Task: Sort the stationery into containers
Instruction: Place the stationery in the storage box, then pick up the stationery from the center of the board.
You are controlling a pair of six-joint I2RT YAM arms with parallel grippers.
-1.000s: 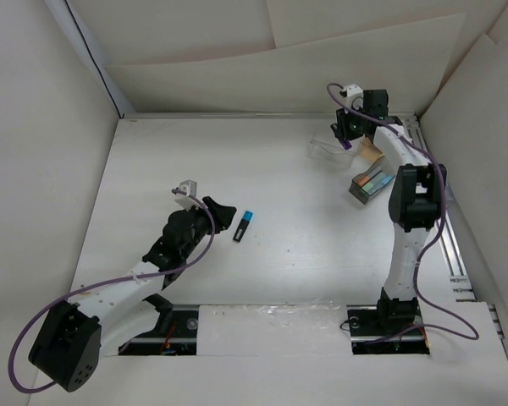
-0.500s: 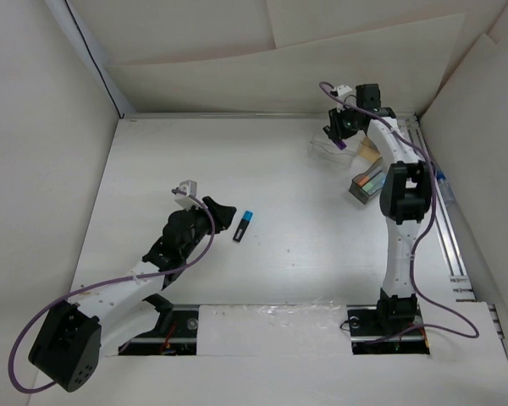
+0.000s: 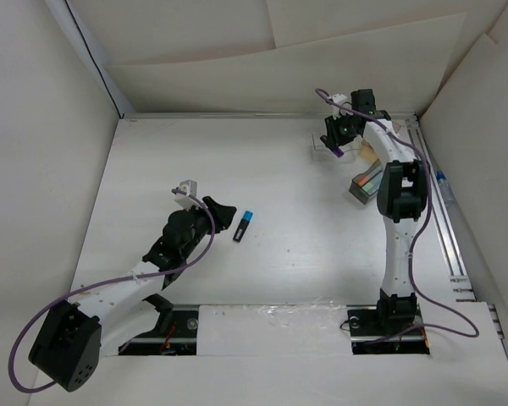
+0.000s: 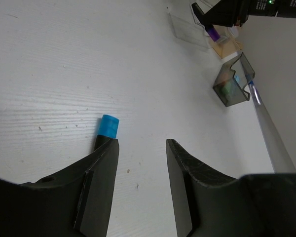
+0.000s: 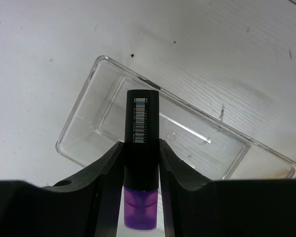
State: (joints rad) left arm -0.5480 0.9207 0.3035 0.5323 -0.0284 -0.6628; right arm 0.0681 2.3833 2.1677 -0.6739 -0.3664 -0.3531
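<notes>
Right fingers (image 5: 106, 177): clamped on purple-ended marker (image 5: 142, 143) over clear box (image 5: 79, 121) (far right), undropped.
Left fingers (image 4: 96, 182): apart beside blue-capped marker (image 4: 108, 127), unsorted on worktop (image 3: 279, 169).
Grey box (image 4: 232, 96): holds coloured pieces.

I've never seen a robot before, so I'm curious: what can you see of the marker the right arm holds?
The marker is short, with a black plastic-looking body, a white barcode label near its flat end and a translucent purple cap. The right arm's jaws pinch its body from both sides. Its black end points over the clear box; whether they touch cannot be told.
</notes>
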